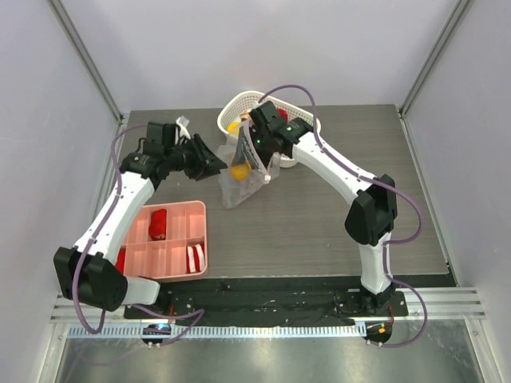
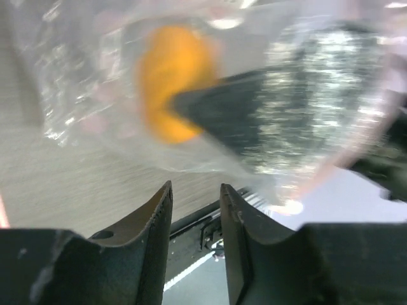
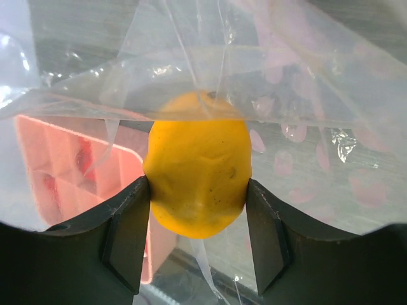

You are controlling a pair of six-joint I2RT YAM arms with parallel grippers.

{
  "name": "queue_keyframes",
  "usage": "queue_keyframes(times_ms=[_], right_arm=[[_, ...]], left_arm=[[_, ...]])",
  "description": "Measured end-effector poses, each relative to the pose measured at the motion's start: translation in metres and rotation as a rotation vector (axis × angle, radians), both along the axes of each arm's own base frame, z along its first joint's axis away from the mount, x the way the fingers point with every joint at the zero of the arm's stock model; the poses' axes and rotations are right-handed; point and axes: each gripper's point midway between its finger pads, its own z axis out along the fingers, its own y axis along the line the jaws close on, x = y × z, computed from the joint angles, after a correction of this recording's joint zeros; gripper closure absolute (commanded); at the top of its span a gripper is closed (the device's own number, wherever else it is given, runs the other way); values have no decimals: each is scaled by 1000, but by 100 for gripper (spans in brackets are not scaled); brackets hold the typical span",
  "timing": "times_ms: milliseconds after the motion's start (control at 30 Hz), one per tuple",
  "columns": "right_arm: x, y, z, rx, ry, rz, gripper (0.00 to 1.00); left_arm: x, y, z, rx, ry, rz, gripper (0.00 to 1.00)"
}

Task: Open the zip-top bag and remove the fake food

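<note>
The clear zip-top bag [image 1: 237,190] hangs between the two grippers, its lower end above the table. My right gripper [image 1: 244,162] is shut on a yellow-orange fruit [image 1: 239,171], with the bag film draped around it. In the right wrist view the fruit [image 3: 197,171] sits squeezed between both fingers, with the bag [image 3: 305,76] above and behind it. My left gripper [image 1: 214,163] is just left of the bag, its jaws slightly apart with nothing between them. In the left wrist view the fruit [image 2: 170,89] shows blurred through the bag [image 2: 82,70].
A white mesh basket [image 1: 236,106] stands at the back behind the right wrist, with a yellow piece [image 1: 232,126] and a red piece [image 1: 282,116] in it. A pink compartment tray [image 1: 169,239] with red and red-white pieces lies at the front left.
</note>
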Motion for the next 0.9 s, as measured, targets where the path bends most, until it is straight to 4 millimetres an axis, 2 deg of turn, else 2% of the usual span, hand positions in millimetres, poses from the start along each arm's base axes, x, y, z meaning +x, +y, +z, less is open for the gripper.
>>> queue_keyframes(times_ms=[100,200,233,267,300,333,400,433,567,733,900], right_arm=[[6,0,6,69,30,-34,99],[15,-6,14,141,52,-87,99],[17,-9,18,170,59,-106,99],[19,-12,22,194,61,-122,99],[21,-15,26,221,61,-139,99],[23,-18,30,244,63,-155,99],[26,-20,40,294,64,-174,99],[28,-20,45,320,64,-178,99],[31,-16,59,396,70,-176,99],[35,-12,69,467,92,-179,99],[38,-9,76,538,115,-186,99]], left_arm=[[-5,10,-41,-26,153,87,55],[-10,15,-67,-45,279,157,50],[-8,15,-70,-50,298,168,48],[-5,14,-71,-55,311,177,38],[-2,14,-71,-58,318,183,35],[3,14,-70,-64,322,193,27],[8,16,-69,-67,318,207,22],[10,18,-69,-64,312,217,16],[17,29,-72,-47,297,235,17],[19,37,-92,-17,306,224,24],[15,44,-107,-8,324,222,21]])
